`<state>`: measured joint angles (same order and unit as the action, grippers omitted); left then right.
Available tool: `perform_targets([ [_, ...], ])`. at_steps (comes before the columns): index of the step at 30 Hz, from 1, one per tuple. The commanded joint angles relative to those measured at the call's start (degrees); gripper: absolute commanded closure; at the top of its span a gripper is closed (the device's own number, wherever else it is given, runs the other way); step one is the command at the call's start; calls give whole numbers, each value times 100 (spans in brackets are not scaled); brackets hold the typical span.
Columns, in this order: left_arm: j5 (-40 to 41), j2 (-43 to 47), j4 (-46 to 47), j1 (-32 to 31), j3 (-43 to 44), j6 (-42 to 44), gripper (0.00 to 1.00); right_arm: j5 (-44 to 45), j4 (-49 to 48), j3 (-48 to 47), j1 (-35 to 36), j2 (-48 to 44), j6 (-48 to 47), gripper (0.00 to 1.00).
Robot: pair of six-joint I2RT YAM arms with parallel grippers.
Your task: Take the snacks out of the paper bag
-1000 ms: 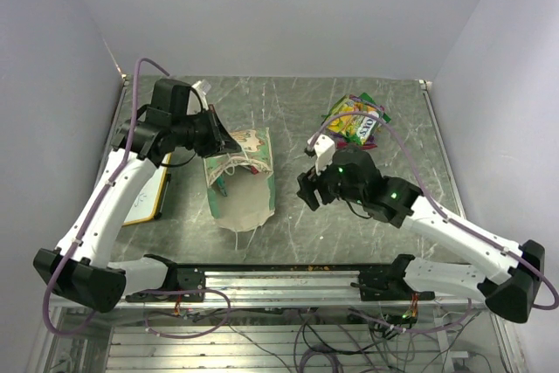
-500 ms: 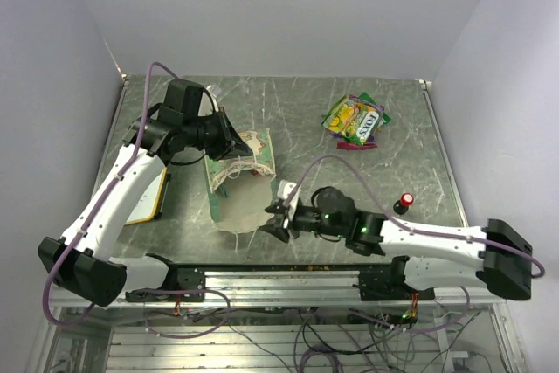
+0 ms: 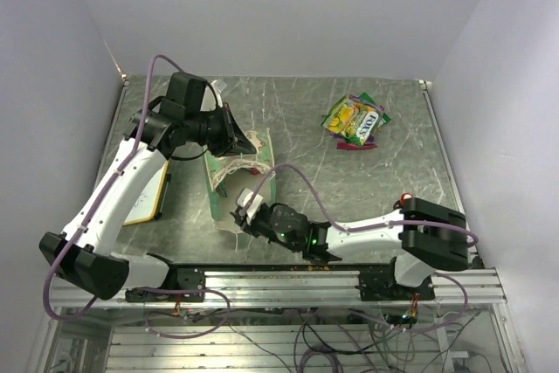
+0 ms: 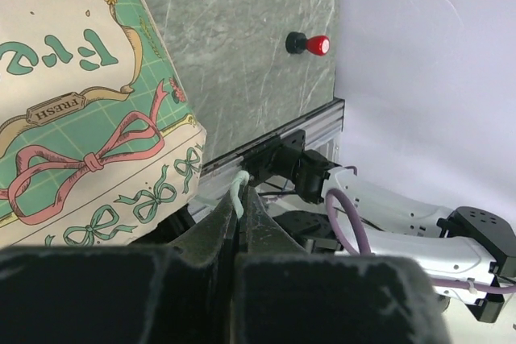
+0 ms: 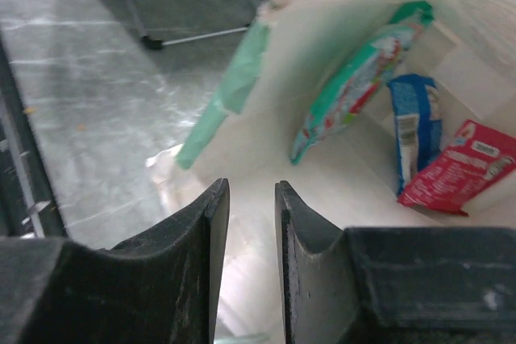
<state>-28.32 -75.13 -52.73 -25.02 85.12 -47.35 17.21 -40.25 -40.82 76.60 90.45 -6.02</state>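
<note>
**Top view**
- Paper bag [image 3: 253, 183]: mint-green, on its side on the table [image 3: 306, 98], tan mouth facing the near edge. You could not read its contents from here.
- Loose packets [image 3: 355, 120]: a small shiny pile, yellow-green uppermost, at the far right of the table and well apart from the bag.
- Left gripper [image 3: 242, 140]: at the bag's raised upper edge, jaws together.
- Right gripper [image 3: 238, 213]: low at the bag's mouth.
- Red-topped button [image 3: 406, 197]: on the table near the right arm.
- Whiteboard [image 3: 150, 194]: flat on the table, left of the bag.

**Left wrist view**
- Paper bag [image 4: 72, 118]: the printed cream-and-green front, with pink bow, filled the left of the frame.
- Left gripper [image 4: 240, 209]: your jaws were pressed fully together on a thin mint-green strip. This was probably the bag's cord handle, though the view was too tight to be sure.
- Red-topped button [image 4: 310, 43]: on the table [image 4: 242, 38], well beyond the bag.
- Right arm [image 4: 403, 215]: white, beyond the table's metal edge.

**Right wrist view**
- Paper bag [image 5: 234, 86]: you looked straight into its open mouth.
  - Teal-and-red packet [image 5: 363, 86]: leaned against the inner wall.
  - Blue packet [image 5: 411, 130]: stood on edge beside the teal-and-red one.
  - Red packet [image 5: 459, 167]: lay at the bottom right, touching the blue one.
- Right gripper [image 5: 251, 199]: your jaws stood a narrow gap apart just inside the mouth. Nothing was between them, and they were short of all three packets.
</note>
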Motion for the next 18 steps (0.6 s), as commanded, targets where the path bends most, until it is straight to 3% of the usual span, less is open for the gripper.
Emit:
perform_targets([
  [1, -392, 77, -36, -80, 65, 146, 93, 1272, -826, -215, 4, 472, 235, 72],
  [7, -580, 102, 96, -109, -108, 268, 93, 1705, -1521, -521, 4, 1467, -160, 72],
  [18, -588, 21, 85, -135, 279, 138, 93, 1861, -2651, -744, -161, 2196, -71, 65],
])
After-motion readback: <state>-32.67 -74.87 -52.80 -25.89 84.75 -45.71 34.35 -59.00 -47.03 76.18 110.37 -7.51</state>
